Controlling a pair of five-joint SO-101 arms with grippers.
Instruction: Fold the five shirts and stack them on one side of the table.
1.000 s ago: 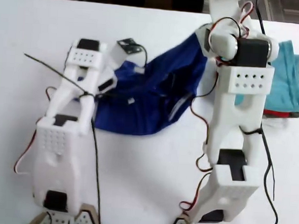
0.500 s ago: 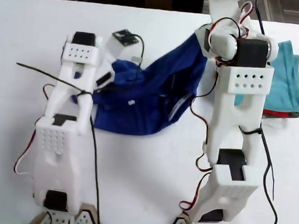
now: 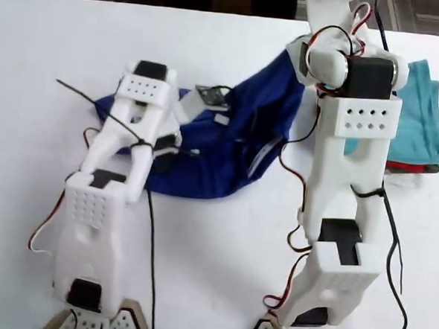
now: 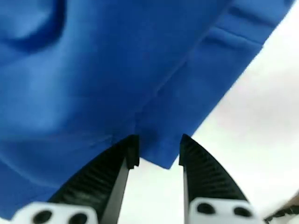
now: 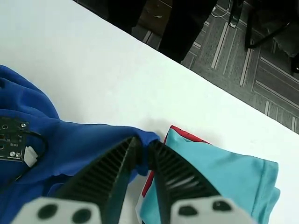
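Observation:
A blue shirt lies crumpled in the middle of the white table. My left gripper is open, its fingertips on either side of the hem of the blue shirt. In the high view the left gripper is low over the shirt's left part. At the far side my right gripper is shut on a corner of the blue shirt, held up beside the stack. A folded teal shirt lies on a red one at the right edge.
The teal shirt and the red shirt lie close to my right gripper. The table's far edge runs just beyond, with dark floor behind. Bare tabletop spreads at the left and front between the arms.
My left arm has swung to the right and lower over the blue shirt, uncovering a blue fold at its left. The right arm has kept still, holding the shirt corner.

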